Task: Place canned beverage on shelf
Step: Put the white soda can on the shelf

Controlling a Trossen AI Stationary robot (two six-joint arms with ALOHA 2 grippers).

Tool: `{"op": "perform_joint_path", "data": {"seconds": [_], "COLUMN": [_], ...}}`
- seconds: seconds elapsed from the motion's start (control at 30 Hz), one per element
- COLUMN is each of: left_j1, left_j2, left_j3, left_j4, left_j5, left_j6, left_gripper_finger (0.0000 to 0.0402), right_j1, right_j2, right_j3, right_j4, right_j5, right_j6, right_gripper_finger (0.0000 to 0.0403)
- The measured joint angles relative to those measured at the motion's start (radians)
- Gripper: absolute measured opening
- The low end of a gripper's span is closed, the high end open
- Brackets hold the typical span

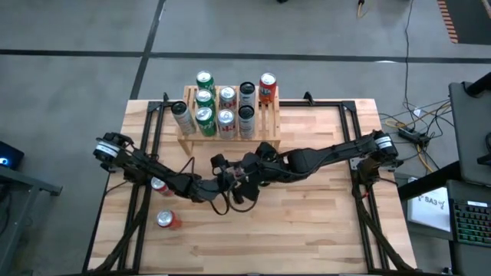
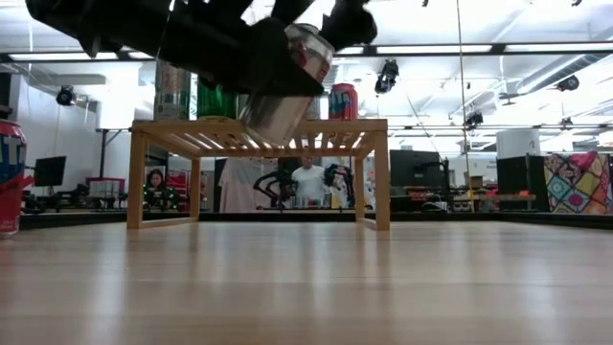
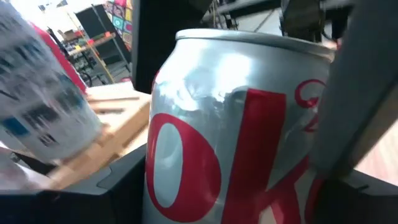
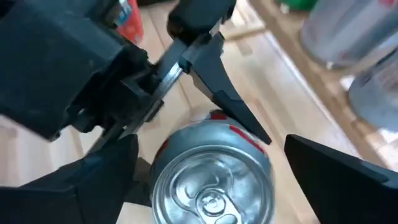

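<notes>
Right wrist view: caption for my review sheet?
Silver-and-red can seen top-down between the right tool's spread fingers, left tool at its side.

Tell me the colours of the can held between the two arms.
Silver can with red lettering, clearest in the left wrist view.

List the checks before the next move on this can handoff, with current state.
1. Left gripper has the silver can: ok, its fingers sit on both sides of the can in the left wrist view.
2. Right gripper released: ok, fingers spread, with a gap showing on one side.
3. Can upright: not ok, it hangs tilted above the table in the low view.
4. Free spot on the shelf: ok, bare slats at its front right corner.
5. Loose cans on the table's left side out of the way: ok, they lie away from the route to the shelf.
</notes>
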Motion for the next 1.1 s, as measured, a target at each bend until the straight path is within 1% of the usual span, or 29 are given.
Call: {"op": "perform_joint_path", "data": {"seconds": [0.13, 0.23, 0.3, 0.4, 0.5, 0.57, 0.63, 0.73, 0.83, 0.9, 1.03, 1.1], "left_j1": [0.000, -0.001, -0.004, -0.015, -0.017, -0.017, -0.016, -0.017, -0.017, -0.017, -0.017, -0.018], "left_j2": [-0.060, -0.130, -0.190, -0.271, -0.339, -0.372, -0.391, -0.404, -0.391, -0.367, -0.307, -0.279], "left_j3": [-0.025, -0.077, -0.123, -0.199, -0.258, -0.288, -0.308, -0.314, -0.300, -0.284, -0.235, -0.205], "left_j4": [0.018, 0.059, 0.129, 0.277, 0.429, 0.507, 0.550, 0.570, 0.571, 0.568, 0.569, 0.569], "left_j5": [-0.005, -0.003, -0.004, -0.007, -0.006, 0.004, 0.018, 0.030, 0.031, 0.032, 0.012, -0.022], "left_j6": [0.015, 0.023, 0.061, 0.136, 0.190, 0.217, 0.236, 0.249, 0.252, 0.263, 0.312, 0.340], "left_gripper_finger": [0.0291, 0.0291, 0.0291, 0.0291, 0.0291, 0.0291, 0.0291, 0.0291, 0.0291, 0.0291, 0.0291, 0.0291], "right_j1": [0.012, 0.030, 0.045, 0.079, 0.119, 0.139, 0.155, 0.164, 0.164, 0.165, 0.166, 0.167], "right_j2": [-0.031, -0.069, -0.100, -0.144, -0.178, -0.191, -0.196, -0.196, -0.194, -0.191, -0.183, -0.175], "right_j3": [0.036, 0.057, 0.062, 0.056, 0.040, 0.023, 0.003, -0.031, -0.085, -0.118, -0.194, -0.235], "right_j4": [-0.005, -0.005, -0.001, 0.000, 0.003, 0.008, 0.008, 0.033, 0.156, 0.254, 0.558, 0.723], "right_j5": [0.004, 0.051, 0.108, 0.229, 0.355, 0.418, 0.448, 0.464, 0.465, 0.463, 0.452, 0.405], "right_j6": [-0.041, -0.086, -0.112, -0.143, -0.158, -0.159, -0.151, -0.138, -0.172, -0.223, -0.410, -0.523], "right_gripper_finger": [0.0396, 0.0397, 0.0398, 0.0398, 0.0399, 0.0399, 0.0400, 0.0400, 0.0400, 0.0400, 0.0400, 0.0400]}}
